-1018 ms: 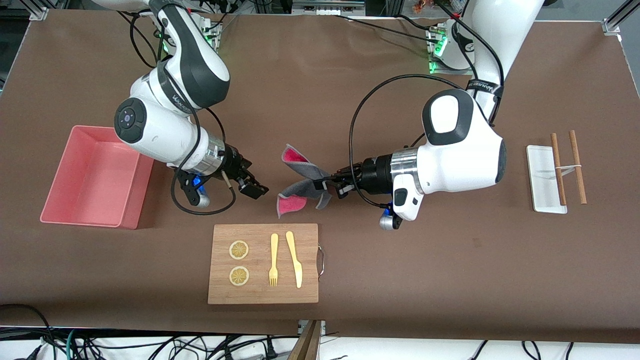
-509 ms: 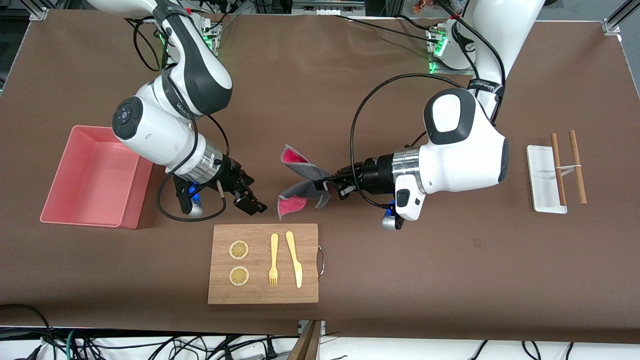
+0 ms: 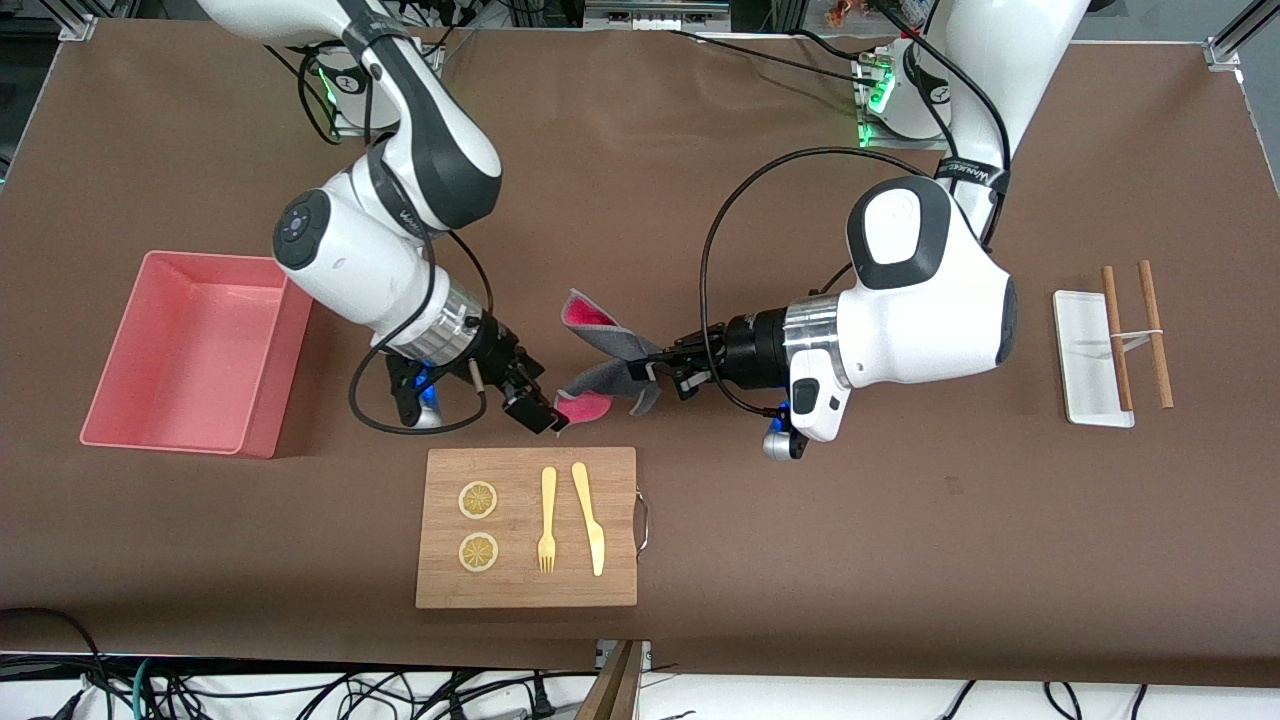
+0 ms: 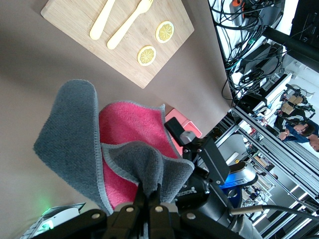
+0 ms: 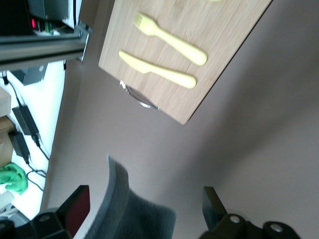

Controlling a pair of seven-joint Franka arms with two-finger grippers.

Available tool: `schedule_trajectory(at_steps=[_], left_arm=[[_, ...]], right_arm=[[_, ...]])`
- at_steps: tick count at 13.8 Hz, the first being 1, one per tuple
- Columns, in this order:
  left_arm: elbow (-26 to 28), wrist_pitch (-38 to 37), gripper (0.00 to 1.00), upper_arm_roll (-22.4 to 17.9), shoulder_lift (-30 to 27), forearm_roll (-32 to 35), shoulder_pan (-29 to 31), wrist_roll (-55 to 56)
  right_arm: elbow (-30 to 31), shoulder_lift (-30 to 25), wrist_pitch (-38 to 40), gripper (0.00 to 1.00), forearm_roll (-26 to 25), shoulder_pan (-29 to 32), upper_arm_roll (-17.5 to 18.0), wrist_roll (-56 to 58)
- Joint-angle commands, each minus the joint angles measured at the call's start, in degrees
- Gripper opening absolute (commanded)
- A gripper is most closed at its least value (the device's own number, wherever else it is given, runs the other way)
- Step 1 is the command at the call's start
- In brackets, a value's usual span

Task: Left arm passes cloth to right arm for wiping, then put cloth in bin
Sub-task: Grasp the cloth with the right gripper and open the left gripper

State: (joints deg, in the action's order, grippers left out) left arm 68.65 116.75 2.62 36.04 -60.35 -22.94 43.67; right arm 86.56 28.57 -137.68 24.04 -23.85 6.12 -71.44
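The left gripper [image 3: 652,372] pinches the bunched middle of the cloth [image 3: 605,365], a soft terry rag with a dark grey face and a bright pink one, held in the air above the matte brown table [image 3: 900,560]. Its loose flaps fan out toward the right gripper [image 3: 548,412], whose black fingers stand spread around one hanging grey corner, apparently not yet touching it. The smooth salmon bin [image 3: 150,400], low-walled with rounded corners, sits at the right arm's end.

A brown cloth-covered table [image 3: 700,150] fills the room; tangled black cables [image 3: 300,690] lie below its camera-side edge, silver aluminium framing [image 3: 1235,35] at one corner
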Motion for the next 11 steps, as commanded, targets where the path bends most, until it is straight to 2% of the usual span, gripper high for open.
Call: schedule_trajectory(at_steps=[1,2,3,4,5,6,7,9,11], left_arm=[[-1.0,-0.3,0.0,-0.4,0.5,-1.0,-0.4,0.7],[-1.0,-0.3,0.0,-0.4,0.5,-1.0,-0.4,0.7],[-1.0,-0.2,0.0,-0.4,0.6,-1.1,-0.4,0.7],[-1.0,-0.2,0.0,-0.4,0.6,-1.1,-0.4,0.7],[-1.0,-0.2,0.0,-0.4,0.6,-1.1,-0.3,0.7],[-1.0,-0.3,0.0,-0.4,0.6,-1.2,-0.2,0.7],[-1.0,-0.3,0.0,-0.4,0.6,-1.2,-0.2,0.7],[-1.0,-0.2,0.1,-0.5,0.6,-1.1,-0.2,0.7],[-0.9,-0.3,0.12,-0.5,0.6,-1.1,0.0,0.7]], right_arm=[[-2.1,1.6,-2.5,1.0,0.8,-0.1,1.4,-1.9],[-2.2,1.9,-2.5,0.96,0.9,-0.3,1.5,-2.0],[-2.1,2.0,-2.3,0.68,0.8,-1.0,1.5,-1.9],[-2.1,2.5,-2.2,0.31,0.9,-1.3,1.6,-1.9],[-2.1,2.7,-2.2,0.05,0.9,-1.2,2.3,-1.8],[-2.1,2.9,-2.2,0.0,0.9,-1.0,2.6,-1.6],[-2.3,3.2,-2.2,0.0,0.8,-1.1,2.7,-1.4],[-2.3,3.2,-2.1,0.0,0.9,-1.2,2.7,-1.9],[-2.4,3.1,-1.5,0.0,0.9,-1.1,2.7,-1.9]])
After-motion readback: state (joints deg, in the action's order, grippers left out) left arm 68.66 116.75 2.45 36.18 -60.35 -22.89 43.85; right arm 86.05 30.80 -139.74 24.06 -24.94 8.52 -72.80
